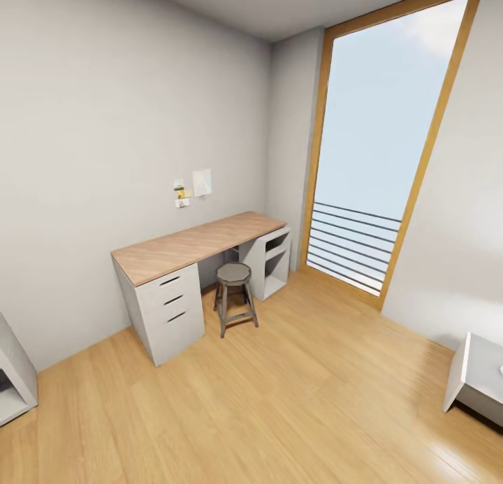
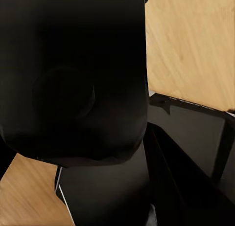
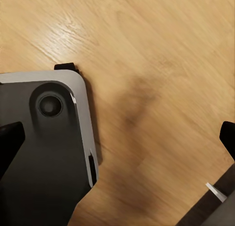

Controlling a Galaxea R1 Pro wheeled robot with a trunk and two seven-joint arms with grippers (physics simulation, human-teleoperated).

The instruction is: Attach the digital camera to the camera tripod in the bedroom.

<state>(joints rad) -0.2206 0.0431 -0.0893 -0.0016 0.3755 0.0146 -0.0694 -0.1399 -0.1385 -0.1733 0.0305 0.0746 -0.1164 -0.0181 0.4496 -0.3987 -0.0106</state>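
Observation:
I face a corner of the bedroom, with its light wood plank floor [image 1: 279,400] and pale grey walls. The digital camera and the camera tripod are out of view. In the right wrist view my right gripper [image 3: 117,138] hangs open over bare floor, one dark fingertip [image 3: 7,140] at one edge and the other far across. A large black rounded mass [image 2: 73,74] sits right against the lens in the left wrist view. I cannot tell what it is, and the left gripper's fingers cannot be made out.
A wood-topped desk [image 1: 202,243] with white drawers stands against the wall, a round stool [image 1: 234,295] in front of it. A tall wood-framed window [image 1: 377,156] is at the right. A white shelf [image 1: 14,379] and low unit [image 1: 482,379] flank the floor. My base [image 3: 44,152] is beside the right gripper.

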